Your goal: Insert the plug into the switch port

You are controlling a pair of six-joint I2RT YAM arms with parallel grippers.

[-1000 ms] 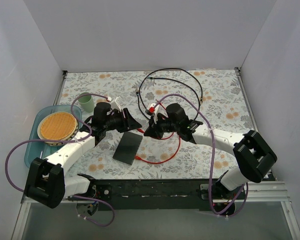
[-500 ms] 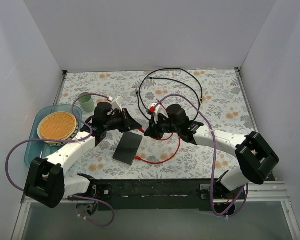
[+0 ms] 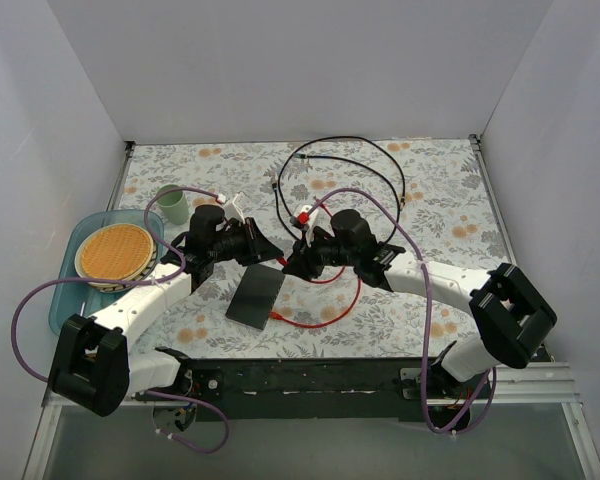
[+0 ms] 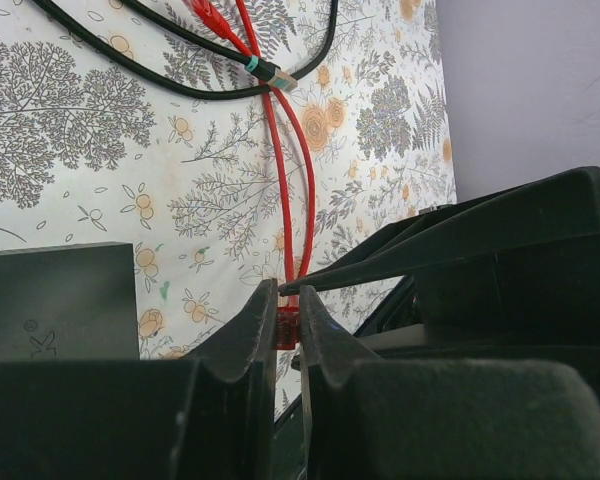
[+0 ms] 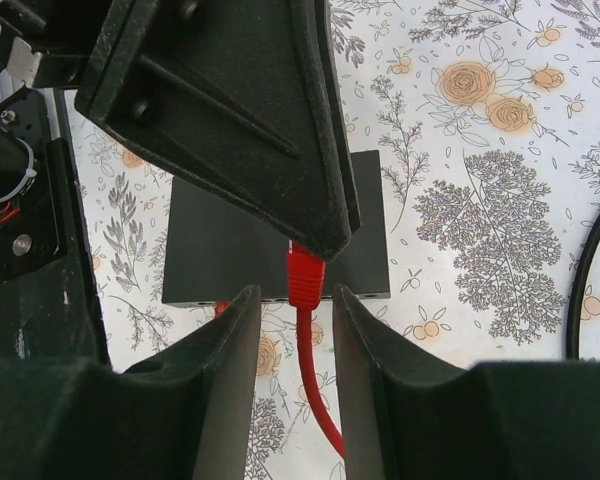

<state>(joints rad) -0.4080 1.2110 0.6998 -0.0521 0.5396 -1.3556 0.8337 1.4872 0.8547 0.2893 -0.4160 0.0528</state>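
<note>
The left gripper [image 4: 287, 300] is clamped on the red plug [image 4: 287, 327], holding it just off the far end of the switch [image 3: 256, 296]. The switch lies flat on the flowered table [image 3: 430, 190] between the two arms. The right gripper [image 5: 297, 300] hangs at that same end of the switch, jaws apart on either side of the red cable [image 5: 318, 400] without gripping it.

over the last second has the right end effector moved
Yes. The right end effector has edged slightly left, closer to the far end of the switch, which has not shifted.
</note>
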